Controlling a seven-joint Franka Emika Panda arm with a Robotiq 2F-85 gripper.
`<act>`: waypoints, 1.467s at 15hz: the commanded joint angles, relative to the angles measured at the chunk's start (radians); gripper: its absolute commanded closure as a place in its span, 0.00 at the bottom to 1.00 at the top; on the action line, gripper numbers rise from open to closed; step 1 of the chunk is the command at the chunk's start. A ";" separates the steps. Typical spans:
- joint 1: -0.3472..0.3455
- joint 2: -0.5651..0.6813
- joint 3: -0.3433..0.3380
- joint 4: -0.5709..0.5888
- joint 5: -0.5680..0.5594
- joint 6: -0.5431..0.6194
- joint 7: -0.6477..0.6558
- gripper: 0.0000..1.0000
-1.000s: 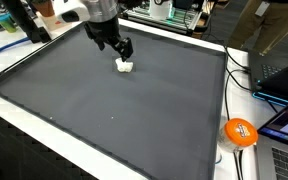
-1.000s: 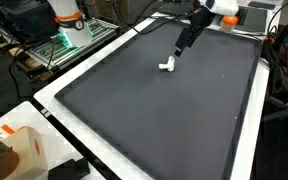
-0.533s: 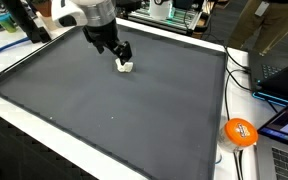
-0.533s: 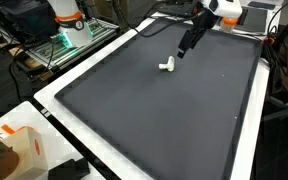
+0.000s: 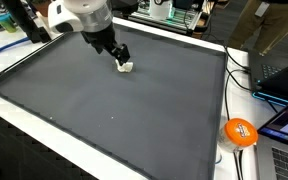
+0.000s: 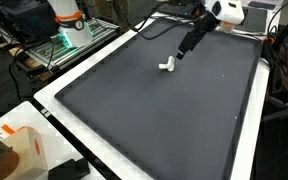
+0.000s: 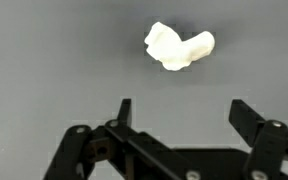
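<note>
Note the gripper spread wide and grasping nothing, hanging low over the dark grey mat. Find the small white lump at twelve o'clock of the fingertips in the wrist view, apart from them and lying on the mat. In both exterior views, spot it just beside the fingers, toward the mat's far edge. Judging from that offset, shift toward twelve o'clock first, until centred over the lump. Probably wise to turn the wrist and span the narrow waist rather than the long axis, roughly three to nine o'clock. Lower straight, stopping short of scraping the mat. Close slowly, watching for a sideways slip of so light a piece.
</note>
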 commanded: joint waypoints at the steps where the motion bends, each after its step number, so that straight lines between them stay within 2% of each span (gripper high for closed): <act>1: 0.023 0.068 -0.022 0.094 0.008 -0.073 0.006 0.00; 15: 0.048 0.220 -0.037 0.315 0.009 -0.243 0.017 0.00; 22: 0.048 0.298 -0.040 0.413 0.015 -0.284 0.019 0.00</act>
